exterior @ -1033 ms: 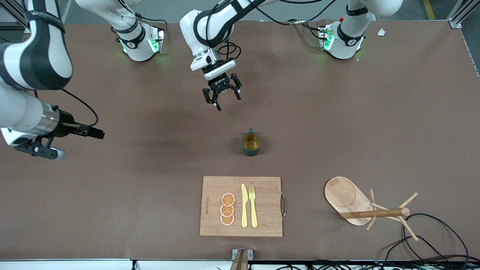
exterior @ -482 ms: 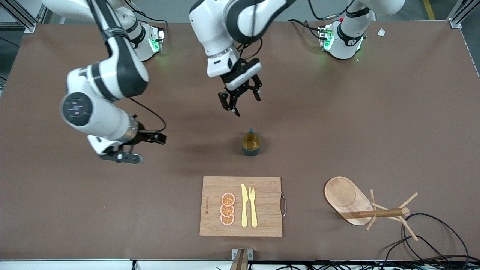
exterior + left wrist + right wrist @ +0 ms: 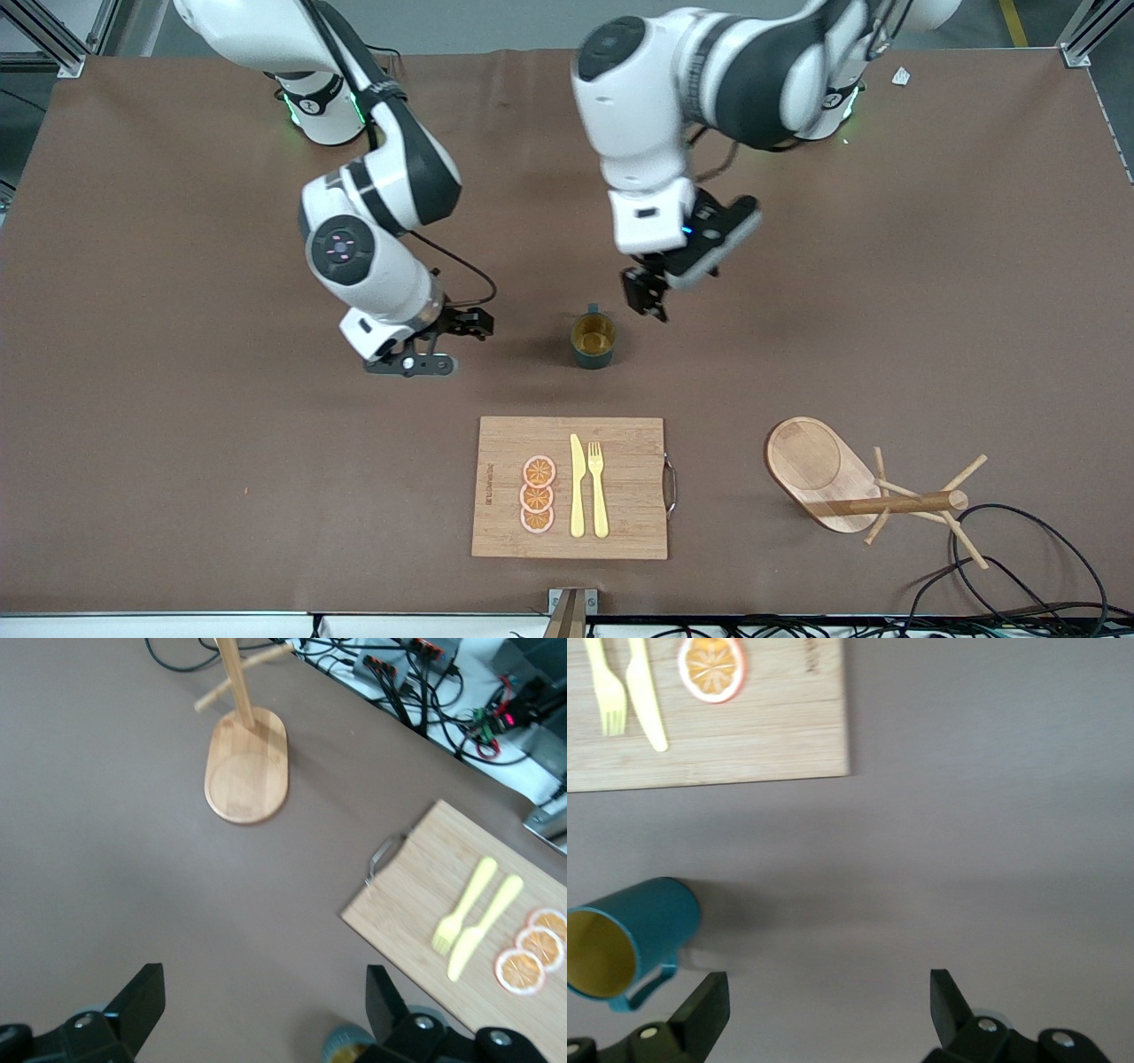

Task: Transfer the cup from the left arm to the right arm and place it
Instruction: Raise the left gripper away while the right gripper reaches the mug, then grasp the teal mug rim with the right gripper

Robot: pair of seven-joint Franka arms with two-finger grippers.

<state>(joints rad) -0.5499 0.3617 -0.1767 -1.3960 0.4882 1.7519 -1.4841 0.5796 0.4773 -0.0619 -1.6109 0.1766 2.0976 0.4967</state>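
Note:
The dark teal cup [image 3: 593,339] stands upright on the brown table, its ochre inside showing and its handle pointing toward the robots' bases. My left gripper [image 3: 647,301] is open and empty, over the table just beside the cup toward the left arm's end. In the left wrist view the cup's rim [image 3: 354,1047] peeks in beside one finger of the gripper [image 3: 263,979]. My right gripper [image 3: 456,344] is open and empty, beside the cup toward the right arm's end. The right wrist view shows the cup [image 3: 629,943] apart from that gripper [image 3: 828,979].
A bamboo cutting board [image 3: 620,443] with a yellow knife, a yellow fork and three orange slices lies nearer to the front camera than the cup. A wooden peg rack [image 3: 819,470] stands toward the left arm's end, with black cables [image 3: 1019,567] beside it.
Both arms have swung in toward the cup. The left gripper came up from nearer the bases to just beside it. The right gripper moved in from the right arm's end of the table.

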